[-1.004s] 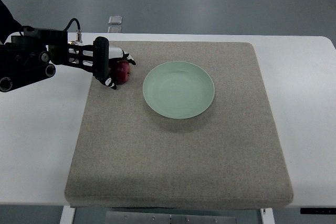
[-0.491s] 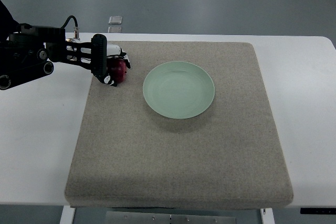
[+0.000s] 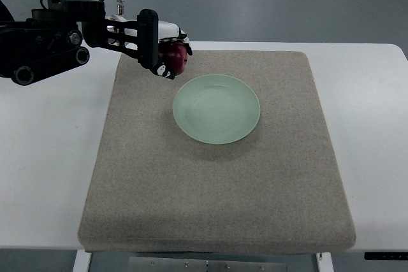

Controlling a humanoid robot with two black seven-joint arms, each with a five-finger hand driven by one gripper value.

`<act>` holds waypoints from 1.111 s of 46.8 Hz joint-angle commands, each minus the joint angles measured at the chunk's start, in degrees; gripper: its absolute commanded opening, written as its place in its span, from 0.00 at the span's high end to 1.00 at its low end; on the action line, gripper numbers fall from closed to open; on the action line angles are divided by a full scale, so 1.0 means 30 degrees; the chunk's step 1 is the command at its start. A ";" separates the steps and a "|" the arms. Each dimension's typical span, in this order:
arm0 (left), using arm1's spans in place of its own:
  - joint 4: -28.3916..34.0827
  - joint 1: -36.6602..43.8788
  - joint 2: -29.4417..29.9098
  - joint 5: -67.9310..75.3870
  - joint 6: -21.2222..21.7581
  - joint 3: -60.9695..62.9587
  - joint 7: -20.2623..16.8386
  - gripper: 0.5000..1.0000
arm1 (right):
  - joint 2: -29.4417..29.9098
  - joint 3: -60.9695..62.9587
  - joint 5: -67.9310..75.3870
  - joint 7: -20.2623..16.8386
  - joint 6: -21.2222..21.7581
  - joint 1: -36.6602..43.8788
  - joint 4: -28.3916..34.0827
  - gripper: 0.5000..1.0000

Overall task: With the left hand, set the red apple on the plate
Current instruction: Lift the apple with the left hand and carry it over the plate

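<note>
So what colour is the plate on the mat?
The plate is a pale mint green, plain with no pattern, clearest in the top view.

The left hand (image 3: 160, 49) reaches in from the left edge on a black arm (image 3: 48, 36), its fingers closed around a red apple (image 3: 176, 59). Hand and apple sit above the far left part of a grey mat (image 3: 217, 183), just beside the upper left rim of a pale green plate (image 3: 217, 109). The plate lies on the mat, a little toward the far side. The mat covers the middle of a white table (image 3: 44, 170), whose bare top shows on both sides
</note>
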 commanded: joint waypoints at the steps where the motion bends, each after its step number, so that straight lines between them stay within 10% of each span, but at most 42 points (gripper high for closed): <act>1: -0.0032 -0.0067 -0.0916 0.0033 -0.0031 0.0003 -0.0036 1.00 | 0.0000 0.0003 -0.0004 -0.0003 0.0000 -0.0003 -0.0001 0.14; 52: -0.0238 0.1046 -0.3760 0.2025 -0.0324 0.0413 -0.0036 1.00 | 0.0000 0.0003 0.0025 -0.0003 -0.0029 -0.0003 -0.0001 0.14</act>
